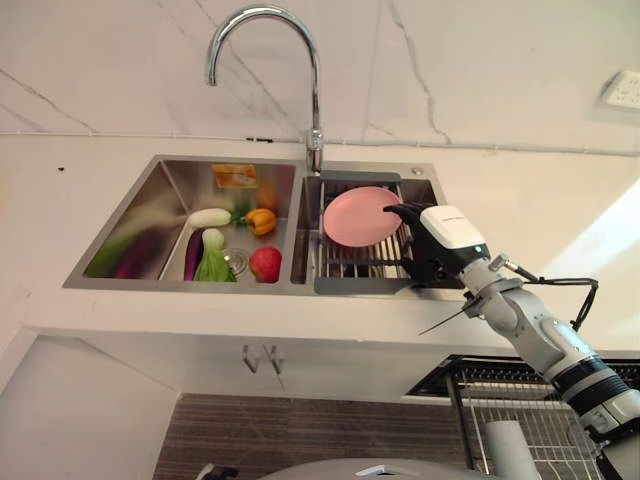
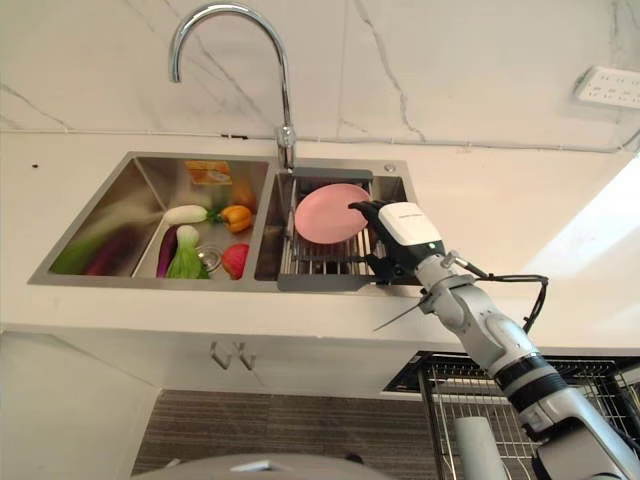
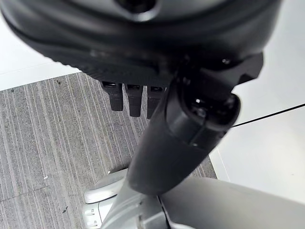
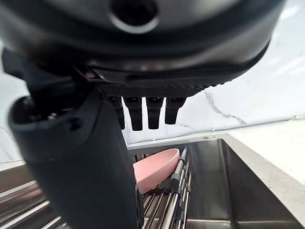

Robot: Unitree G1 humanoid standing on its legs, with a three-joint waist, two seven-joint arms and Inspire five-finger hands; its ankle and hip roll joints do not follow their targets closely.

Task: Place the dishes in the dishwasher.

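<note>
A pink plate [image 1: 358, 215] leans on a metal drying rack [image 1: 350, 262] in the sink's right basin. My right hand [image 1: 440, 245] reaches over the basin's right side, at the plate's right edge. Its fingers [image 4: 150, 112] are straight and above the plate [image 4: 155, 169], with the thumb lower by the rack. I cannot tell whether they touch the plate. The hand is open and holds nothing. My left hand [image 3: 133, 100] hangs over the floor with straight fingers, open and holding nothing.
The left basin [image 1: 150, 215] holds vegetables: a white radish, an orange pepper, an aubergine, greens and a red one. A curved tap [image 1: 265, 60] rises behind the sink. The dishwasher's wire basket [image 1: 530, 410] stands pulled out below the counter at lower right.
</note>
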